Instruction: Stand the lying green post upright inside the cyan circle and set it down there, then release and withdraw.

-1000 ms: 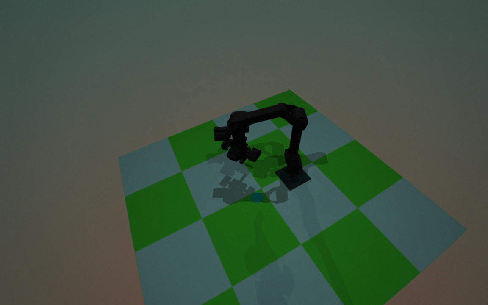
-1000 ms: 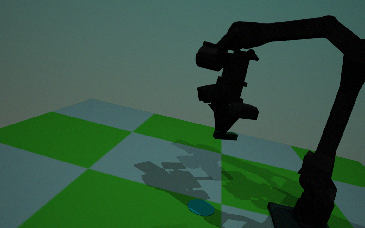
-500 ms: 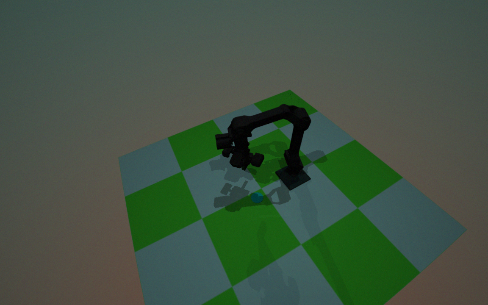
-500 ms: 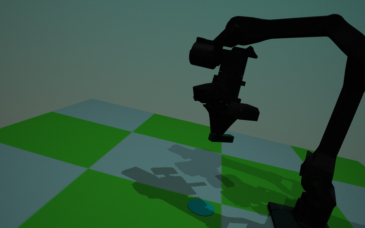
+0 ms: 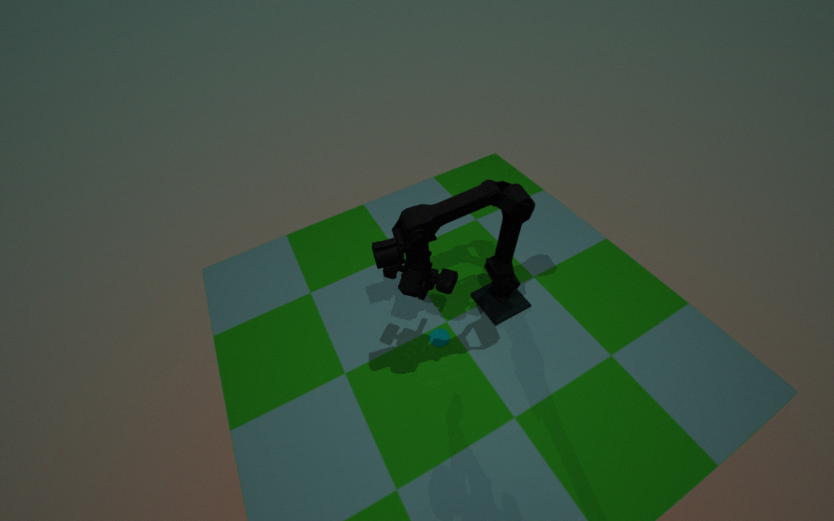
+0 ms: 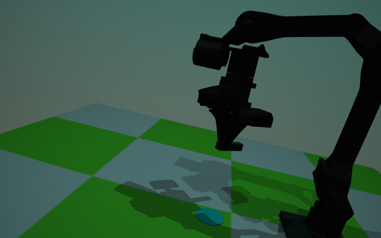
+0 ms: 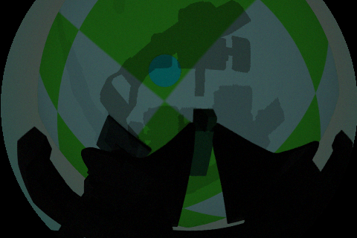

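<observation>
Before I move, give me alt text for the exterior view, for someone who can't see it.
The gripper holds the green post sideways, not upright, well above the checkered mat. The cyan circle lies on the mat, partly in shadow, with nothing standing on it. The dark arm arches in from its base at right.

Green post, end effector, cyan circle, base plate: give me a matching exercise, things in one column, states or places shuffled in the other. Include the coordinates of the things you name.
1. Green post (image 6: 236, 146) (image 7: 201, 152)
2. End effector (image 6: 226, 144) (image 7: 204, 128)
3. Cyan circle (image 5: 439, 337) (image 6: 209, 216) (image 7: 164, 71)
4. Base plate (image 5: 519, 307) (image 6: 289, 226) (image 7: 120, 137)

A. flat on a green square, partly shadowed
B. under the arm's foot
C. raised, lying roughly level
D. closed on something

Pairs: 1-C, 2-D, 3-A, 4-B
</observation>
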Controlling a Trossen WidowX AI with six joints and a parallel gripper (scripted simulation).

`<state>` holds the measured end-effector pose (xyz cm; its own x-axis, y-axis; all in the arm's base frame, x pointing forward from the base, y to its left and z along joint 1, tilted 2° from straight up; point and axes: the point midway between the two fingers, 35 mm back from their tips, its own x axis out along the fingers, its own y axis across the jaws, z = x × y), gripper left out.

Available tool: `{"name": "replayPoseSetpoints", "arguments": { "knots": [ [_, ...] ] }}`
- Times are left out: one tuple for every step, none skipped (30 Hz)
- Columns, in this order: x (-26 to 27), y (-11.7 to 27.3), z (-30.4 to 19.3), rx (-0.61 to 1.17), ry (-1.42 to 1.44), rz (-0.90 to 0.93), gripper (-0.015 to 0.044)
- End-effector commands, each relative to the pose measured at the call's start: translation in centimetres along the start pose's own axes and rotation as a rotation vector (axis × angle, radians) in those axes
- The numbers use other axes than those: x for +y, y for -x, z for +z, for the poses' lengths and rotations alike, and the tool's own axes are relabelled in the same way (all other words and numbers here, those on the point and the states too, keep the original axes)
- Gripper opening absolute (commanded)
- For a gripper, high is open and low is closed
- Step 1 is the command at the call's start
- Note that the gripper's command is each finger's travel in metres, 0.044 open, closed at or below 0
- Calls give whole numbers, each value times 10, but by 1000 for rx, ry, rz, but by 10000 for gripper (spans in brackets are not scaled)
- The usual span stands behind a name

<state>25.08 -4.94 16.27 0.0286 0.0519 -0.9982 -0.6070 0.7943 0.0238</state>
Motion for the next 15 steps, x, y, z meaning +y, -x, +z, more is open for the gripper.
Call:
{"name": "replayPoseSetpoints", "arguments": {
  "knots": [
    [7,2,6,3,11,-2,23],
    [9,2,7,3,14,-2,23],
    [11,3,9,4,18,-2,23],
    [13,3,10,4,21,-3,23],
    [15,3,12,5,24,-3,23],
    [16,4,13,6,28,-3,23],
    [18,4,15,6,31,-3,23],
    [20,4,16,7,35,-4,23],
    [22,4,18,7,38,-4,23],
    [24,5,19,8,41,-4,23],
    [26,5,20,8,45,-4,23],
    [28,5,22,9,48,-4,23],
    [29,6,23,9,51,-5,23],
    [31,6,24,10,55,-5,23],
    [33,6,25,10,58,-5,23]
  ]
}}
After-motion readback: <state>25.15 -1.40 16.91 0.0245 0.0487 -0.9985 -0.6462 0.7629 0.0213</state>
